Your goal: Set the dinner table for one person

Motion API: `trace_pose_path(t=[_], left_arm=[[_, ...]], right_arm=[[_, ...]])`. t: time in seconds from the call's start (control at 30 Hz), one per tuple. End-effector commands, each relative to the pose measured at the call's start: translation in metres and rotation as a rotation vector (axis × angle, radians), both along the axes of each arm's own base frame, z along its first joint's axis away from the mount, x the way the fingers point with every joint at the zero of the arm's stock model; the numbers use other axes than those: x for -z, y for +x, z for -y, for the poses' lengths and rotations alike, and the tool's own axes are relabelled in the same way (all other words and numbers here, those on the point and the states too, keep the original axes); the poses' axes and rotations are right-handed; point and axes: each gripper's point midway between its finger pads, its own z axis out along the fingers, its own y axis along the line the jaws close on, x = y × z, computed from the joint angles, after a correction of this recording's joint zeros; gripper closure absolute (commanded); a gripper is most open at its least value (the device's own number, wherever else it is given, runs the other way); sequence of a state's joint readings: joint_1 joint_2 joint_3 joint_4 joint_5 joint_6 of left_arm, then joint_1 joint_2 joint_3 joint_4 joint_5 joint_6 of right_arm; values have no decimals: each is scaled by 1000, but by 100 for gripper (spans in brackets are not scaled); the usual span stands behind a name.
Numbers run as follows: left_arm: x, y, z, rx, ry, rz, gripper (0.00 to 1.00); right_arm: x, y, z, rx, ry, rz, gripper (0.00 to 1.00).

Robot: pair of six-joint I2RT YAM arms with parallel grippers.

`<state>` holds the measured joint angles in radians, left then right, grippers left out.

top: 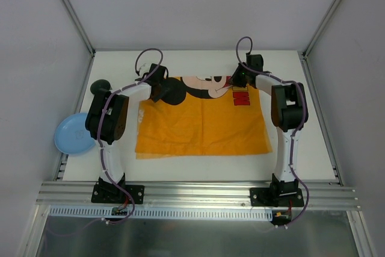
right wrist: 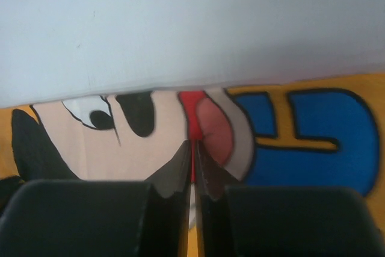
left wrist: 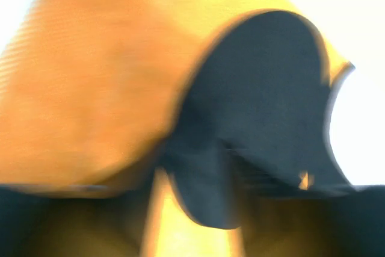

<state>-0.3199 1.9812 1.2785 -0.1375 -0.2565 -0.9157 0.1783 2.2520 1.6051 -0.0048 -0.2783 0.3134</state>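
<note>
- Looks like they're squaring up the orange mouse placemat (top: 201,127) on the worktop (top: 198,64). The worktop is lying white and flat under both arms, boxed in by grey walls, with the aluminium rail (top: 198,192) running along its near edge.
- The right gripper (right wrist: 192,148) is clenched tight, tips sitting down on the mouse's face by the mat's far edge. I can't tell if it's pinching any cloth.
- The left gripper (top: 161,90) is sitting at the mat's far-left corner, where the black ear patch is bulging up right in front of its camera. It's blurry there, but the gripper is opening, letting go.
- To do this bit well, I'm thinking both far corners want easing apart, level and gentle, so that hump flattens. After that it's lowering right down before letting go.
- Edges: the mat's near edge is looking a bit wavy, but it's lying well apart from the rail.
- Room: bare worktop is showing far of the mat and to its right.
- The left is looking tighter. A blue plate (top: 73,133) seems to be overhanging the left edge, and a dark round thing (top: 100,87) is sitting just far of it. Both are near the left arm's elbow, so swinging that arm outward is risking a bump.
</note>
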Motion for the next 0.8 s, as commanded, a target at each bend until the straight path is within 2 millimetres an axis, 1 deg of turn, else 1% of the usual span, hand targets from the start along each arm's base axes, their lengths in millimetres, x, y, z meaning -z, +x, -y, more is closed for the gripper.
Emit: trace_pose_path(t=[0.0, 0.03, 0.07, 0.1, 0.13, 0.17, 0.2, 0.27, 0.3, 0.37, 0.4, 0.43, 0.47, 0.5, 0.53, 0.57, 0.6, 0.63, 0.67, 0.7, 0.73, 0.77], left_arm=[[0, -6, -17, 5, 101, -35, 39], [-7, 0, -16, 12, 109, -16, 27], [-12, 3, -18, 22, 126, -3, 19], [-22, 6, -19, 21, 132, 21, 7], [-30, 9, -19, 24, 137, 41, 4], [-37, 11, -22, 29, 156, 57, 1], [-52, 14, -22, 29, 157, 92, 1], [-69, 18, -24, 40, 172, 128, 1], [-83, 19, -24, 44, 170, 158, 1], [-96, 19, -25, 59, 175, 183, 1], [-113, 17, -23, 66, 159, 215, 1], [-117, 12, -23, 75, 155, 221, 1], [-124, 10, -21, 95, 150, 235, 1], [-143, 4, -16, 124, 118, 271, 1], [-147, -4, -13, 147, 109, 278, 1], [-156, -9, -10, 178, 106, 296, 1], [-180, -21, -5, 204, 90, 350, 1], [-179, -34, -5, 218, 99, 348, 1], [-185, -43, -6, 224, 111, 368, 1], [-208, -59, -9, 223, 105, 427, 1], [-198, -76, -12, 222, 132, 415, 1], [-198, -87, -15, 215, 127, 423, 1]], right_arm=[[-38, 0, -8, -31, 25, 88, 92], [-40, -1, -8, -30, 25, 94, 81], [-43, -6, -9, -35, 24, 100, 48], [-47, -6, -9, -33, 21, 117, 35], [-51, -8, -7, -29, 19, 125, 24], [-48, -14, -7, -36, 8, 122, 6], [-63, -14, -6, -29, 2, 153, 1], [-72, -19, -7, -33, -7, 173, 1], [-83, -25, -5, -31, -16, 194, 1], [-95, -32, -7, -33, -21, 213, 1], [-94, -39, -6, -31, -30, 209, 1], [-114, -44, -7, -32, -30, 242, 0], [-120, -51, -13, -44, -36, 254, 1], [-125, -58, -13, -42, -55, 257, 1], [-141, -69, -15, -48, -56, 284, 1], [-146, -80, -27, -73, -60, 291, 1], [-150, -90, -31, -77, -76, 292, 1], [-151, -101, -35, -89, -86, 294, 1], [-169, -118, -51, -123, -77, 335, 1], [-168, -130, -55, -125, -93, 323, 0], [-170, -140, -62, -132, -88, 319, 1], [-173, -162, -76, -169, -78, 327, 1]])
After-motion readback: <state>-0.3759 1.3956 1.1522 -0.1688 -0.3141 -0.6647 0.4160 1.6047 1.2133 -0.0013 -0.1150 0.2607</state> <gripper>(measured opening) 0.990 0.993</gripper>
